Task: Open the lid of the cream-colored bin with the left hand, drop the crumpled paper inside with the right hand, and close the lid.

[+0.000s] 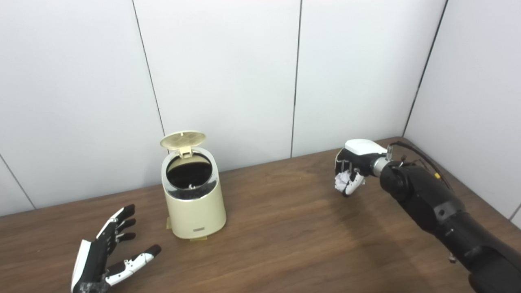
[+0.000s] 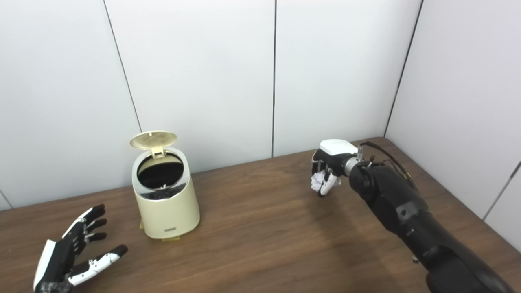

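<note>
On the wooden table (image 1: 285, 228), as the left eye view has it, the cream bin (image 1: 194, 194) stands upright near the wall, left of centre. Its lid (image 1: 182, 140) is up, tipped back on the hinge at the rear rim, and the dark interior is exposed. My left hand (image 1: 106, 254) lies low at the bottom-left, palm up and tilted, fingers (image 1: 122, 224) spread apart and holding nothing; it is near the bin's front-left side but not touching it. My right arm (image 1: 439, 211) reaches in from the lower right, forearm angled up toward the back of the table. My right hand (image 1: 352, 169) is down at the table, well apart from the bin, knuckles up and fingers curled downward, clamped on the crumpled paper (image 1: 341, 180). The white wad shows beneath the palm, between fingers and thumb.

From the right eye view, the same arrangement is confirmed. Bin (image 2: 165, 201) upright, lid (image 2: 153, 139) raised. Left hand (image 2: 67, 254) open, fingers splayed, resting low by the table edge. Right hand (image 2: 329, 169) down at the table surface, closed around the paper (image 2: 318, 179), a shadow falling on the wood below it.
</note>
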`<state>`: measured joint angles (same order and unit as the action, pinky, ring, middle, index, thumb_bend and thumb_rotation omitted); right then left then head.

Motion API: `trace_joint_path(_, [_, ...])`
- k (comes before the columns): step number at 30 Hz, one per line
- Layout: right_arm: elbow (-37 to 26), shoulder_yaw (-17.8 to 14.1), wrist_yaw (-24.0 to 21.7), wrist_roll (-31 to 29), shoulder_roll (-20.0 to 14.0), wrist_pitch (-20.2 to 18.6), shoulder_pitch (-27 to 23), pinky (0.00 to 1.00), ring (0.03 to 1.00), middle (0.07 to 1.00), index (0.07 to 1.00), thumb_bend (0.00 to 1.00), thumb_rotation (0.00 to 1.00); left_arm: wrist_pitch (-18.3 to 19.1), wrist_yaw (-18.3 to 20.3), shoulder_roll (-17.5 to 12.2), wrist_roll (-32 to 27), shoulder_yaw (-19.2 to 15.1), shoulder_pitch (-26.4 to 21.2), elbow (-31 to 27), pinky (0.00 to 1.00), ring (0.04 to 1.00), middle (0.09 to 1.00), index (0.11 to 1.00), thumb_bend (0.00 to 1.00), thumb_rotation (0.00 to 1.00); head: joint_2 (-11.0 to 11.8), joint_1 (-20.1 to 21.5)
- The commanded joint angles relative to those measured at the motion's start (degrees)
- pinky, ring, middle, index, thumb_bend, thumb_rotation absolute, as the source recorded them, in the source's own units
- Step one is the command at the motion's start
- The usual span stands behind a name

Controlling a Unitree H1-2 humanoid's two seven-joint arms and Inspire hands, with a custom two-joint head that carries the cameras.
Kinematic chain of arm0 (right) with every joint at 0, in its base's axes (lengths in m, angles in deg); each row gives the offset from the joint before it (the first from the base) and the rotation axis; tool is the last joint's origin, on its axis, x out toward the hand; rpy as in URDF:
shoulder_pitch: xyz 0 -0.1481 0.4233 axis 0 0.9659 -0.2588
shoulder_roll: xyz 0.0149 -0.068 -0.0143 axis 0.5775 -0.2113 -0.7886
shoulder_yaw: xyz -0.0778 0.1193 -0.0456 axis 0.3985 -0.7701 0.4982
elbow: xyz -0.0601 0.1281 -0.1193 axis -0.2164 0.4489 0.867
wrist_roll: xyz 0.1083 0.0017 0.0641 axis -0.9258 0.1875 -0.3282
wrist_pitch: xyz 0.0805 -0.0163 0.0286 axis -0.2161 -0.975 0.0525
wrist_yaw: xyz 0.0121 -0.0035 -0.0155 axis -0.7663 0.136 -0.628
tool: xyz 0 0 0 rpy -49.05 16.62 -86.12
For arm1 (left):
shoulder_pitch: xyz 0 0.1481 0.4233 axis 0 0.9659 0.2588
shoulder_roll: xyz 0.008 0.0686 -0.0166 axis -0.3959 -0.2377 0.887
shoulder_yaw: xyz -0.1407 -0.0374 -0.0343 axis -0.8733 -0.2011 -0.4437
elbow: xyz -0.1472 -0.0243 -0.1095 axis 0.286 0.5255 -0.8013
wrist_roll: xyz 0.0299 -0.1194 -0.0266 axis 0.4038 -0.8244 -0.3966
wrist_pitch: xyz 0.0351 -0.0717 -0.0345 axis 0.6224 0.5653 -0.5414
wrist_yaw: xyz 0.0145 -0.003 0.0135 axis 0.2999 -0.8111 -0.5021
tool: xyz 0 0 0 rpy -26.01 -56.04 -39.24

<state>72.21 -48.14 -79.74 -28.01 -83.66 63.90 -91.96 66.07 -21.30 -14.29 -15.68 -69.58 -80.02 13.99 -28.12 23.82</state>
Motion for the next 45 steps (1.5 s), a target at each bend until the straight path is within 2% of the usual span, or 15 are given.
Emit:
trace_joint_path(1, [-0.67, -1.30, 2.86, -0.38, -0.99, 0.72, -2.54, 0.39, 0.392, 0.489, 0.517, 0.52, 0.00, -1.75, -0.02, -0.52, 0.45, 0.16, 1.08, 0.87, 0.73, 0.853, 0.885, 0.897, 0.77, 0.18, -0.07, 0.02])
trace_joint_path(7, [-1.55, -0.73, 4.09, 0.08, -1.96, 1.65, -2.32, 0.36, 0.376, 0.471, 0.538, 0.51, 0.00, -1.96, 0.45, -0.62, 0.15, 0.25, 1.02, 1.07, 0.71, 0.841, 0.887, 0.901, 0.77, 0.18, -0.20, -0.02])
trace_joint_path(11, [-3.14, -1.17, 4.23, -0.29, -2.55, 2.87, -1.94, 0.39, 0.392, 0.472, 0.518, 0.52, 0.00, -2.33, 0.88, -0.49, -0.20, 0.15, 1.10, 1.20, 0.71, 0.841, 0.888, 0.901, 0.76, 0.16, -0.37, -0.72])
trace_joint_path(13, [-4.15, -1.46, 5.00, -0.68, -2.88, 4.79, -1.70, 0.41, 0.396, 0.486, 0.511, 0.52, 0.00, -2.30, 0.67, -0.45, 0.44, 0.20, 1.16, 1.01, 0.69, 0.831, 0.882, 0.897, 0.76, 0.16, -0.43, -1.17])
trace_joint_path(19, [-19.03, -2.26, -0.99, -0.04, -2.47, 0.95, -1.69, 0.40, 0.393, 0.494, 0.520, 0.52, 0.00, -2.77, 0.40, 0.08, 0.59, 0.35, 1.06, 1.75, 0.69, 0.833, 0.884, 0.893, 0.77, 0.15, -0.44, -5.13])
trace_joint_path(22, [-24.14, -2.17, -2.72, -1.03, -1.67, 2.97, -2.58, 0.39, 0.383, 0.493, 0.532, 0.51, 0.00, -2.78, 0.27, 0.60, 0.58, 0.50, 0.87, 2.40, 0.69, 0.839, 0.888, 0.897, 0.80, 0.19, -0.29, -7.30])
trace_joint_path(26, [-26.67, -1.85, -0.56, -0.51, 0.49, 7.28, -3.70, 0.36, 0.374, 0.471, 0.536, 0.51, 0.00, -3.17, -0.41, 1.32, 1.36, 0.86, 0.54, 3.40, 0.72, 0.851, 0.892, 0.899, 0.82, 0.23, 0.34, -11.29])
trace_joint_path(30, [-31.02, -1.62, -3.56, 0.97, 3.97, 3.95, -5.45, 0.34, 0.371, 0.469, 0.525, 0.51, 0.00, -3.29, -1.21, 2.27, 2.00, 1.20, 0.47, 4.19, 0.77, 0.858, 0.897, 0.906, 0.82, 0.24, 0.69, -14.49])
trace_joint_path(34, [-32.14, -1.41, -5.06, 0.68, 7.74, 3.16, -7.86, 0.27, 0.357, 0.447, 0.536, 0.51, 0.00, -2.97, -2.27, 3.29, 2.70, 1.78, 0.47, 4.13, 0.80, 0.863, 0.898, 0.907, 0.84, 0.27, 0.94, -16.49])
trace_joint_path(38, [-30.67, -1.54, -5.56, -1.03, 11.35, 2.84, -9.56, 0.33, 0.380, 0.488, 0.520, 0.51, 0.00, -2.92, -2.74, 4.14, 3.29, 2.30, 0.39, 4.38, 0.75, 0.854, 0.900, 0.908, 0.84, 0.28, 1.06, -18.74])
trace_joint_path(41, [-30.24, -1.12, -6.02, -1.24, 14.05, 1.55, -10.86, 0.34, 0.381, 0.497, 0.532, 0.51, 0.00, -2.61, -2.85, 4.59, 3.65, 2.59, 0.46, 4.16, 0.74, 0.849, 0.899, 0.911, 0.84, 0.27, 0.96, -19.46])
trace_joint_path(45, [-28.70, -1.14, -4.43, -1.87, 17.06, 1.86, -11.74, 0.33, 0.370, 0.482, 0.547, 0.51, 0.00, -1.66, -3.05, 5.22, 3.53, 2.71, 0.71, 3.42, 0.70, 0.849, 0.901, 0.913, 0.84, 0.26, 0.78, -20.15])
